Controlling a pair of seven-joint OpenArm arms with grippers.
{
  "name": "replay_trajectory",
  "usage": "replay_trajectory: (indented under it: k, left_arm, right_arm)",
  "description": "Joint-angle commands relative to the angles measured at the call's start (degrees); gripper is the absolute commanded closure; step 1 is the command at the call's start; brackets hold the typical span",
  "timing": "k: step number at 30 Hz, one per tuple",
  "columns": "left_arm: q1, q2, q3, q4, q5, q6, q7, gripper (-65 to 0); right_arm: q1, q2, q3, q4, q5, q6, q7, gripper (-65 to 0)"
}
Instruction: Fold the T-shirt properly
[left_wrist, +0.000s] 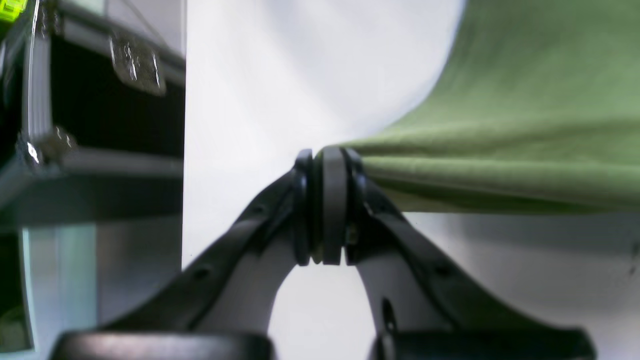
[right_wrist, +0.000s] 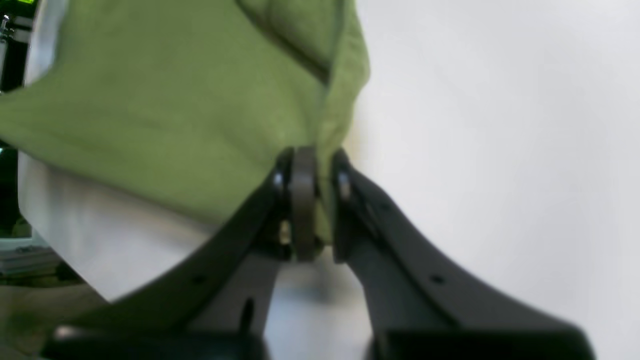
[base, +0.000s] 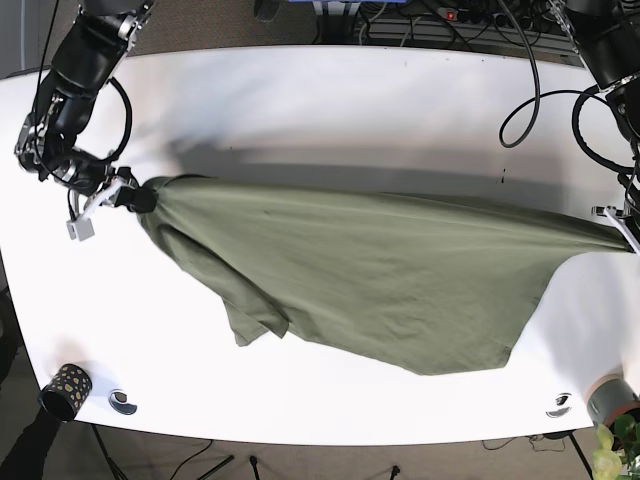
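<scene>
T-shirt (base: 380, 290) stretched mid-frame over white surface (base: 330, 100), left pincer (left_wrist: 327, 205) and right pincer (right_wrist: 310, 202) each pinching its cloth; no writing legible.

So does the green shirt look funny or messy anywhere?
Yes. The T-shirt is stretched between the right pincer and left pincer, but its lower part sags in a crooked, bunched flap near the right pincer, not flat.
</scene>
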Motion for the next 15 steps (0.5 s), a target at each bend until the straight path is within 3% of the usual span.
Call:
replay_trajectory:
  k: [1, 10, 15]
  left_arm:
    - [0.2, -0.5, -1.4, 1.3, 0.3, -0.5, -1.3, -2.4]
    - [7.7, -0.3, -3.7, 1.3, 0.0, -2.6, -1.3, -2.2]
    - [10.0, 0.4, -3.8, 1.3, -0.1, -2.6, -1.3, -1.5]
  right_arm:
    - [-0.7, 1.3, 0.1, 2.3, 1.4, 0.34, 1.1, 0.0]
    - [-10.1, -1.9, 0.0, 15.2, 1.2, 0.34, 1.1, 0.0]
    - [-11.7, -3.5, 0.0, 17.2, 1.2, 0.34, 1.1, -1.6]
